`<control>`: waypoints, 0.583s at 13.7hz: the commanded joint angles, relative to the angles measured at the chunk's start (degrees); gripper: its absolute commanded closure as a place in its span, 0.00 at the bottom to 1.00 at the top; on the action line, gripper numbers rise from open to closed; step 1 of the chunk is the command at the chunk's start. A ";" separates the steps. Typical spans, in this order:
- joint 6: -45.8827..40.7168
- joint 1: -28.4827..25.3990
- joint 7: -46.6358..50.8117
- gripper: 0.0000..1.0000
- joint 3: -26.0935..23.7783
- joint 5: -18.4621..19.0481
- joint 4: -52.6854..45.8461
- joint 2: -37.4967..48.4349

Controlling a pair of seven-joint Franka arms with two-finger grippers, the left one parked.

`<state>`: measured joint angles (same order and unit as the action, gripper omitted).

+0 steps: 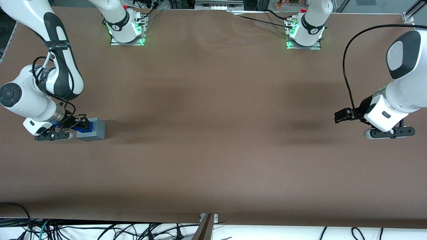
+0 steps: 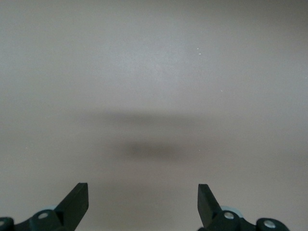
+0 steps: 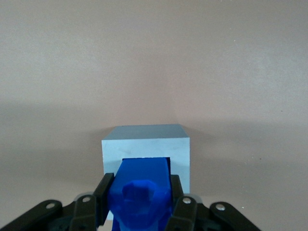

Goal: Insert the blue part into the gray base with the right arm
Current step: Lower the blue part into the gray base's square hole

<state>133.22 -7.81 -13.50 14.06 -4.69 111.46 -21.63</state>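
The gray base [image 1: 92, 130] [image 3: 146, 144], a light gray cube, lies on the brown table near the working arm's end. Its square recess faces up toward my gripper. The blue part [image 3: 140, 191] [image 1: 82, 127] is clamped between my black fingers [image 3: 103, 197], and its front end sits in the mouth of the recess. My gripper [image 3: 139, 198] [image 1: 77, 126] is low over the table, right above the base, shut on the blue part. The part's lumpy knob points back at the wrist camera.
Brown table cloth [image 1: 213, 140] stretches out around the base. Two arm mounts with green lights [image 1: 126, 31] [image 1: 304, 35] stand along the table edge farthest from the front camera. Cables [image 1: 66, 230] hang below the near edge.
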 commanded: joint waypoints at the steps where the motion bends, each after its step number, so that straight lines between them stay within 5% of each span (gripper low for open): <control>1: 0.99 -0.01 0.14 0.50 -0.17 -1.02 0.07 -1.84; 3: 0.99 0.07 0.14 0.05 -0.17 -1.37 -0.02 -1.84; 8: -0.67 -0.10 -0.30 0.01 -0.17 -1.37 -1.77 -0.70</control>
<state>133.84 -7.87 -13.49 14.02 -4.97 110.92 -23.01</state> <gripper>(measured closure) 0.009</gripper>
